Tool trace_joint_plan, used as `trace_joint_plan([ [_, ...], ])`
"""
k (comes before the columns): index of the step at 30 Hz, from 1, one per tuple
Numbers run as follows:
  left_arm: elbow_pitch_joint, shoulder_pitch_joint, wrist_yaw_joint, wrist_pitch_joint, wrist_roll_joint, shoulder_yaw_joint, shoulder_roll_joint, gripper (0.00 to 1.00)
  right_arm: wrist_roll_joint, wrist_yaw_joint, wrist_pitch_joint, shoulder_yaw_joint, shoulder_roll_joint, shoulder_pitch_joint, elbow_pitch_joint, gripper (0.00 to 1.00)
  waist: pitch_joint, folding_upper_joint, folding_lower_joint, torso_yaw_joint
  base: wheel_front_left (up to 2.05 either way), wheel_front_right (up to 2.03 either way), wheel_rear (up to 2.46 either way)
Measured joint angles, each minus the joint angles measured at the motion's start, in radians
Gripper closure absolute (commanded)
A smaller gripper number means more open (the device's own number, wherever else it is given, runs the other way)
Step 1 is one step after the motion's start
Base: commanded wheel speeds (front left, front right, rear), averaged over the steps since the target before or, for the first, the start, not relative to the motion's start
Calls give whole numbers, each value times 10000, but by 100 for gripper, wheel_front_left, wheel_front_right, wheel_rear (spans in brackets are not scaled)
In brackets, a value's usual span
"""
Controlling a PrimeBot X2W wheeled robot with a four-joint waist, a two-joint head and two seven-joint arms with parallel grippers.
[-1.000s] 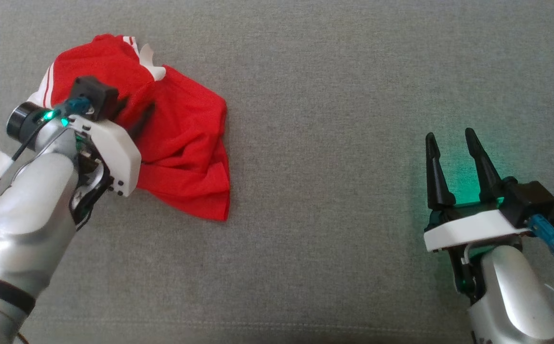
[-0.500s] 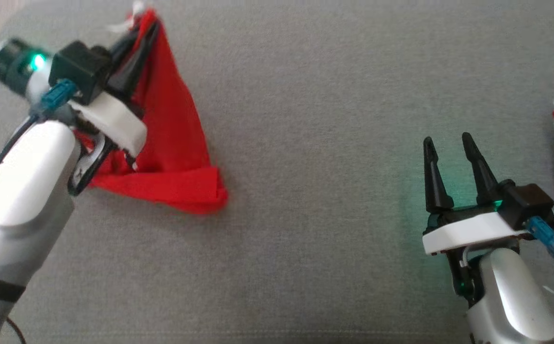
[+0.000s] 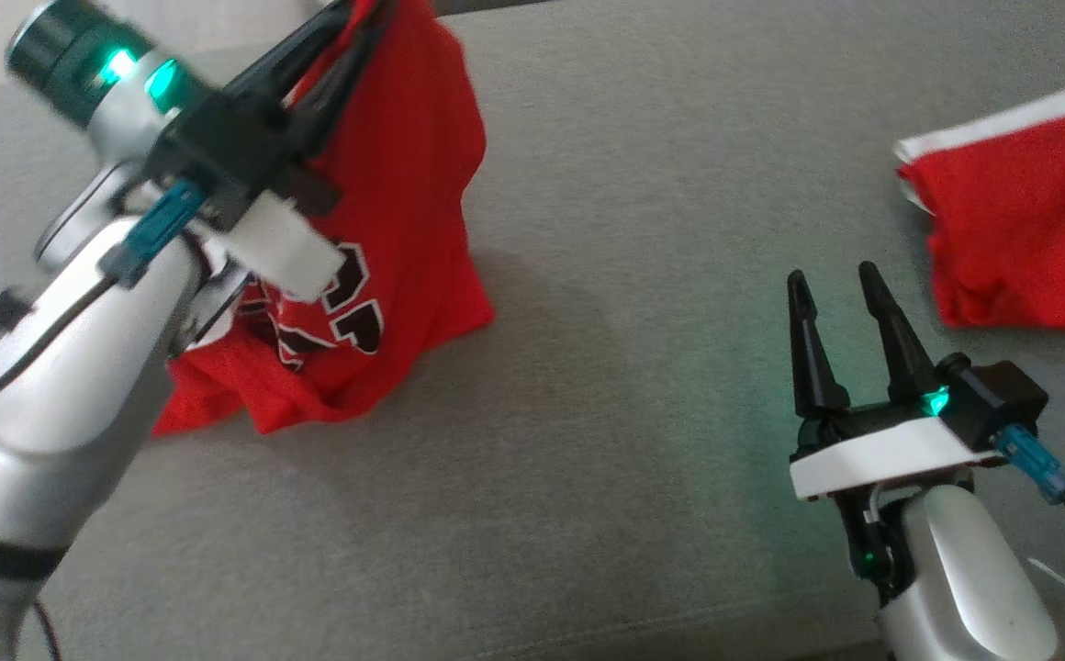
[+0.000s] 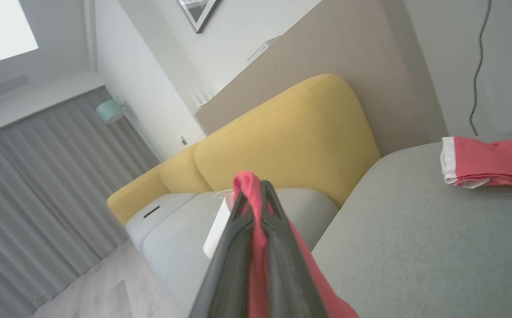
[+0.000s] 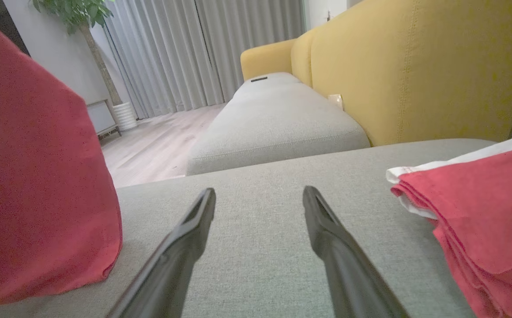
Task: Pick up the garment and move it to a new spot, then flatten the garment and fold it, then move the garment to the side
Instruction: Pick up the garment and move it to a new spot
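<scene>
Hoisted by the left gripper (image 3: 358,14) since a second ago, when it lay crumpled on the grey cushion (image 3: 633,386) under parted fingers: the red garment (image 3: 413,184). Now hangs in a long drape at the top left of the head view, black lettering showing, lower hem bunched on the cushion. Pinched between fingers pressed tight together. Shifted too over that second: the head camera's framing. Left forearm angled steeply up and away from the lower left corner, wrist lit green.

Seen through the left wrist camera and not from the head: a yellow sofa back (image 4: 291,132), grey curtains (image 4: 39,190), a framed picture (image 4: 198,13) high on the wall, plus a fold of the garment (image 4: 243,181) clamped right at the tips of the left gripper (image 4: 256,185).

Further right, low in the head view: the right gripper (image 3: 831,280), fingers spread wide, holding nothing, pointing up the frame, well apart from the garment. Through its own camera, beyond the right gripper (image 5: 259,191): the hanging garment (image 5: 31,176) as a red wall at far left, and a potted plant (image 5: 75,13) by the curtains.

At far right: a second red piece (image 3: 1019,239) with a white edge, folded, lying flat on the cushion, near the right gripper but clear of its fingers.
</scene>
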Motion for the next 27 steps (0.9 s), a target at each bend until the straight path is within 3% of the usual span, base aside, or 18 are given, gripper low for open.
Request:
trace_joint_plan([
  [11, 1902, -2138, -608, -2, 178, -604, -1592, 100, 656, 0, 0, 616, 0, -268, -322, 0, 544, 0, 2, -1747, 0, 0, 0],
  [12, 2324, -2284, -610, 2, 82, -612, -1753, 23, 713, 0, 0, 667, 0, -290, -336, 0, 598, 0, 2, -1882, 0, 0, 0],
  [13, 2800, -2420, -614, 19, 71, -679, -1858, 0, 736, 0, 0, 708, 0, -290, -341, 0, 647, 0, 2, -2003, 0, 0, 0],
  [17, 4144, -2677, -665, 12, 69, -686, -2075, 0, 805, 0, 0, 715, -2, -288, -360, 0, 814, 0, 2, -2289, 0, 0, 0],
  [21, 4527, -2668, -560, 4, 61, -585, -2180, 0, 803, 0, 0, 623, 0, -288, -399, 0, 871, 0, 3, -2155, 0, 0, 0],
  [27, 2803, -1799, -136, 0, -349, 717, -2067, 0, 347, 0, 0, 322, -2, -278, -399, 0, 701, 0, 1, -1337, 0, 0, 0],
])
